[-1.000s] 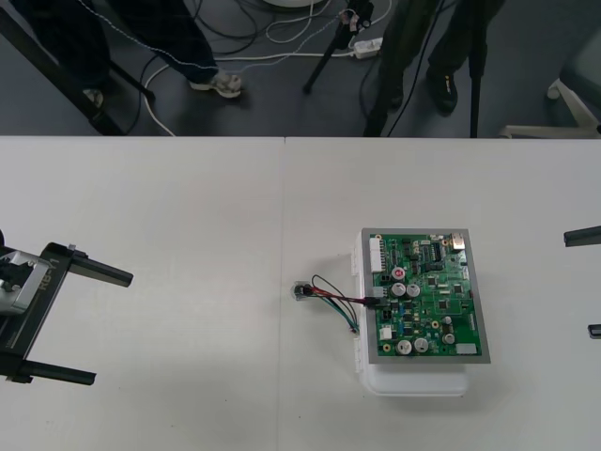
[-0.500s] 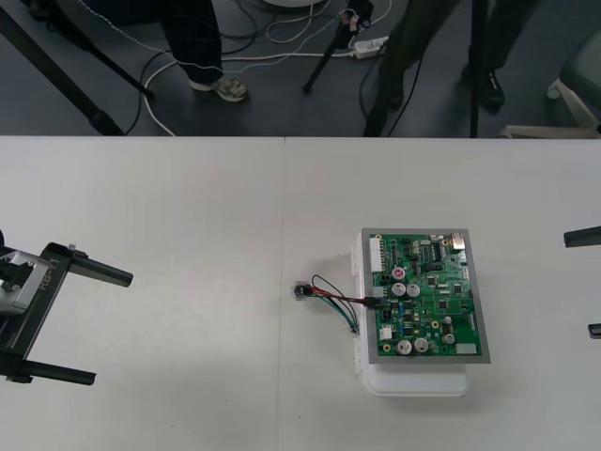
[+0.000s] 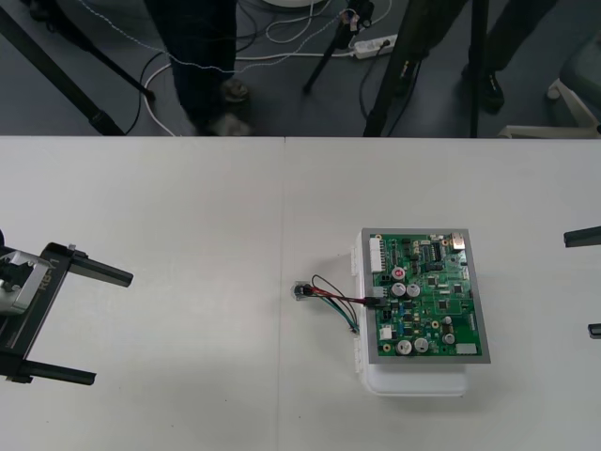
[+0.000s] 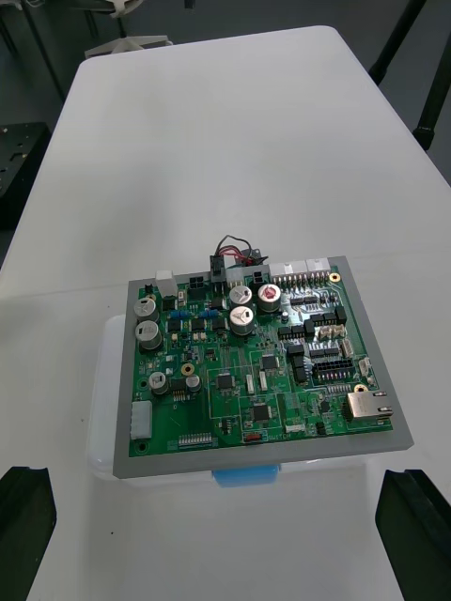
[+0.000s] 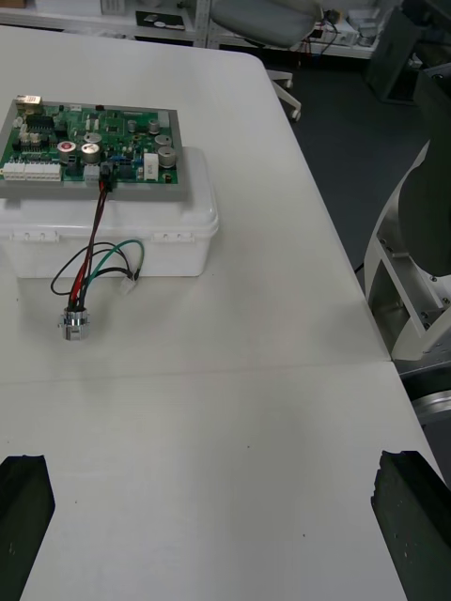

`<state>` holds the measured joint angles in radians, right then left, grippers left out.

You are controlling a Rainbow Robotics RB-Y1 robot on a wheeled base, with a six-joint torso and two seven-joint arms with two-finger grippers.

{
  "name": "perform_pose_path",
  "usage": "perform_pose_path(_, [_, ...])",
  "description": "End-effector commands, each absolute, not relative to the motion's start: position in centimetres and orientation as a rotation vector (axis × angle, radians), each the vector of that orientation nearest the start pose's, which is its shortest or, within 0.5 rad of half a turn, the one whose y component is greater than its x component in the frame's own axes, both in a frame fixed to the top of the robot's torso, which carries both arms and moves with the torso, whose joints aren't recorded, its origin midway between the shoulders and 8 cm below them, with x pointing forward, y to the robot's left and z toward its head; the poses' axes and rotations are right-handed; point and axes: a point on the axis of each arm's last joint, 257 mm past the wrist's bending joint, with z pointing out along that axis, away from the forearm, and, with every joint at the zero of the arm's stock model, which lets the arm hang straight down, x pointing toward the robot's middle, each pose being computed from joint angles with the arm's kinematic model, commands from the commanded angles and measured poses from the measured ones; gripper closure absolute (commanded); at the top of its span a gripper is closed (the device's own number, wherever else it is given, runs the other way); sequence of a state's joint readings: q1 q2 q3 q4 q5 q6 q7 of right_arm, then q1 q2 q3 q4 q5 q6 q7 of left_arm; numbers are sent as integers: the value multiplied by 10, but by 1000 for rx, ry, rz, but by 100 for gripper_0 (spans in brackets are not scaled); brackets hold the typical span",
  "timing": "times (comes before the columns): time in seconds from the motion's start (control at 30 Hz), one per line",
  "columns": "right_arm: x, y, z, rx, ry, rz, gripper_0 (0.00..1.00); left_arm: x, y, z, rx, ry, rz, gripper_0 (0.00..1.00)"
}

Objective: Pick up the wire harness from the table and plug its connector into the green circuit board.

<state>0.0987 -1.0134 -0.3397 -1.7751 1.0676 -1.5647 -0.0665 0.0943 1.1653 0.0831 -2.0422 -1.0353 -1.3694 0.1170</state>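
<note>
The left gripper is seen at the 9 o'clock edge of the counter, well apart from the task's things; its fingers are spread wide with nothing held between them. The right gripper is found at the 3 o'clock edge, and its fingers are likewise spread wide and hold nothing. The green circuit board is carried on a white base, set toward 3 o'clock from the counter's middle. The wire harness is laid at the board's 9 o'clock side: its black plug is seated in a connector on the board's 9 o'clock edge, as is shown in both wrist views, and from it the red, black and green wires are draped over the side of the base and looped on the counter. The round metal socket is rested on the counter at the far end of the wires, at 9 o'clock from the board, near the base but not touching it
</note>
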Motion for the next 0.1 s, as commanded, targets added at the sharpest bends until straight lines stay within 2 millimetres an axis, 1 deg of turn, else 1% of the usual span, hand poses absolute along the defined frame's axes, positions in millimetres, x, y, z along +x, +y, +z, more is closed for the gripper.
perform_pose_path(0.03, [303,-283,-119,-1589,1507,641,0,255,192,-132,1829,1365,-741,0])
perform_pose_path(0.1, [303,-283,-119,-1589,1507,641,0,255,192,-132,1829,1365,-741,0])
